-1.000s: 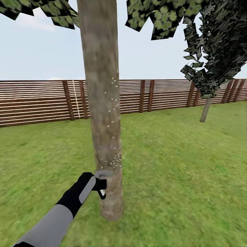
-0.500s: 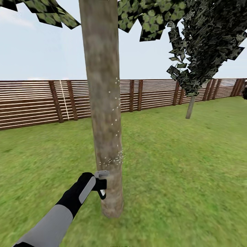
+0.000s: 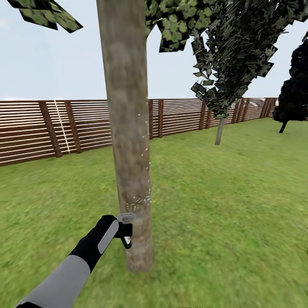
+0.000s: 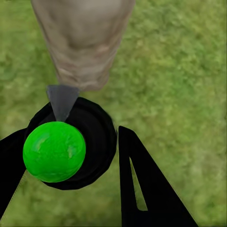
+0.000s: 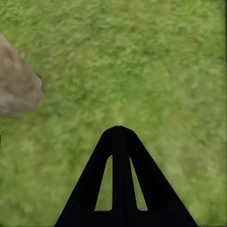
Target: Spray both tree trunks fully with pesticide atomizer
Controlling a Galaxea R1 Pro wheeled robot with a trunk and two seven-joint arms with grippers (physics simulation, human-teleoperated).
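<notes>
The tree trunk [image 3: 126,128], thick and mottled grey-brown, rises in the middle of the head view. My left gripper [image 3: 124,233] is shut on the pesticide atomizer [image 3: 127,226], whose grey nozzle [image 3: 127,217] almost touches the trunk low down. White pesticide specks [image 3: 143,199] dot the bark just above the nozzle and thinly higher up. In the left wrist view the atomizer [image 4: 90,142] is a black body with a green ball on it, held between my black fingers [image 4: 146,189], and its nozzle [image 4: 61,100] aims at the trunk [image 4: 82,42]. My right gripper [image 5: 118,128] is shut with nothing in it, over grass beside the trunk's foot [image 5: 16,90].
Green lawn [image 3: 222,205] spreads all round, bounded by the brown slatted fence [image 3: 81,124] behind. A thin-stemmed tree with dark ragged leaves [image 3: 219,131] stands at the back right, and a near-black tree [image 3: 295,94] at the far right.
The camera has swung right: fence and background trees slid left and the near-black tree came into view. My left gripper still holds the atomizer at the same spot by the trunk.
</notes>
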